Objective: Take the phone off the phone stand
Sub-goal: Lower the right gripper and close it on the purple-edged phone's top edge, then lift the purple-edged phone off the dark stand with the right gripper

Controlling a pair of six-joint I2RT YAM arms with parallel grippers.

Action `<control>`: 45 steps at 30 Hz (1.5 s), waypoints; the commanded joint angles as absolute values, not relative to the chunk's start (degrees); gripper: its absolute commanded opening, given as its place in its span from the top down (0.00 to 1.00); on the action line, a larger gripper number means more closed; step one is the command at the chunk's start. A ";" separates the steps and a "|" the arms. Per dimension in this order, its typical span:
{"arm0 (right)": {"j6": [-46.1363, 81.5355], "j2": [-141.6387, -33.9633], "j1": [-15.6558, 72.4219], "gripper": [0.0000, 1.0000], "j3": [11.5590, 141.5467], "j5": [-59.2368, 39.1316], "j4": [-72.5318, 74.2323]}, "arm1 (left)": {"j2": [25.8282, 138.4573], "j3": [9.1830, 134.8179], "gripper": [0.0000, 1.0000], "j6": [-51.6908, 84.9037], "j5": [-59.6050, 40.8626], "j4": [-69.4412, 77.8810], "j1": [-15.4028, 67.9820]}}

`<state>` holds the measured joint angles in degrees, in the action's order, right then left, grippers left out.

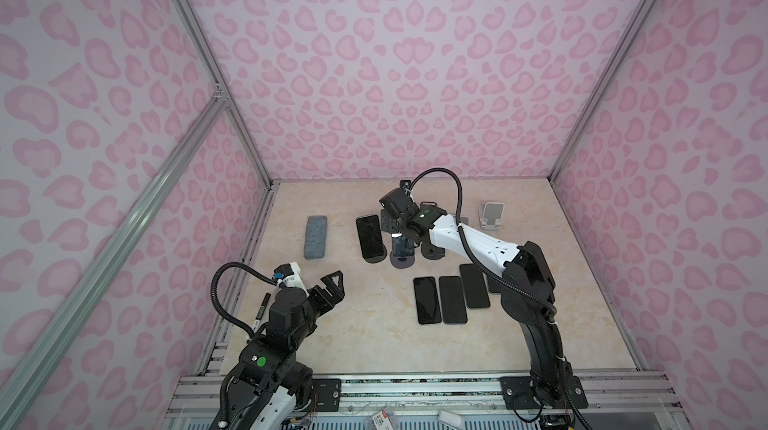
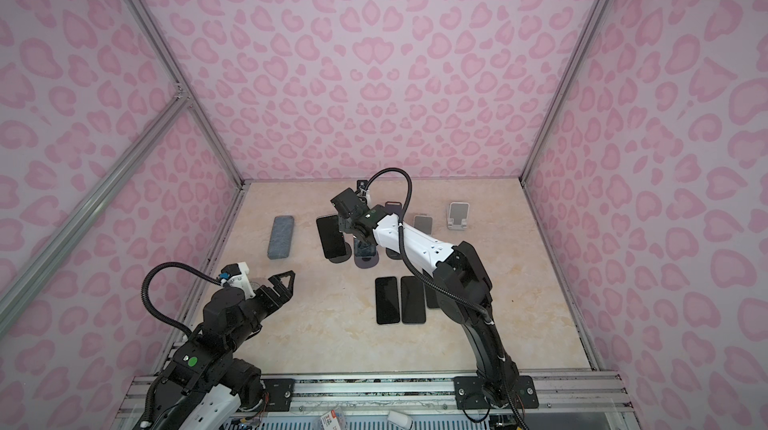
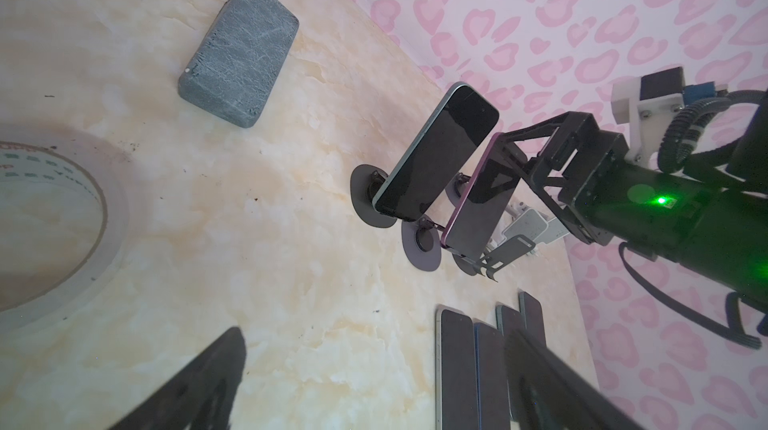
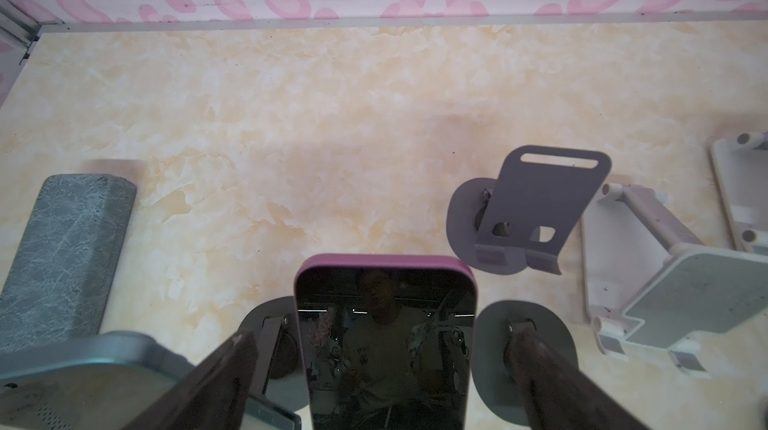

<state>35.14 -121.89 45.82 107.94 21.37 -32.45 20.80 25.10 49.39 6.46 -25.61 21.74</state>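
The purple-edged, dark-screened phone (image 4: 384,282) leans on its grey round-based metal stand (image 3: 423,250) near the middle of the beige marbled table (image 1: 353,336). Only the right wrist view shows the right gripper (image 4: 380,338) spread wide astride it, with a gap on either side; both top views hide this. The left gripper (image 1: 332,284) hangs wide open and empty

1. Pink spotted walls (image 1: 395,74) are standing all around the space.
2. Shiny metal bars (image 1: 200,45) are running up the corners.
3. A creamy, stone-look table top (image 1: 365,324) is lying flat below, glowing in soft, even light.
4. A metal rail (image 1: 415,390) is sitting along the front edge.
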 commanded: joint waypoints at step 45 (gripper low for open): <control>35.29 -122.72 45.36 0.31 106.18 20.66 -29.54 | 21.71 24.61 0.00 48.46 6.94 -24.80 21.71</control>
